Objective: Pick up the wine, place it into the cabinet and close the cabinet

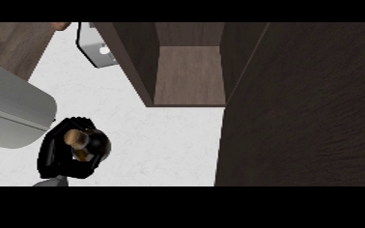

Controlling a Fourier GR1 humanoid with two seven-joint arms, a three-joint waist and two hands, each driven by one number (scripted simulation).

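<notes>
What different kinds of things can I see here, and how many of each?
Open dark wooden cabinet, door swung out: 1
Black robot hand curled round a dark wine bottle with a tan top: 1 hand, 1 bottle
Grey rounded appliance: 1
Small grey metal object: 1
White speckled counter: 1
Total: 6

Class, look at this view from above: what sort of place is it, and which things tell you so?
Most likely a kitchen: a white speckled counter, an open dark wooden cabinet standing on it with its door swung out, and a grey appliance at the left edge.
</notes>
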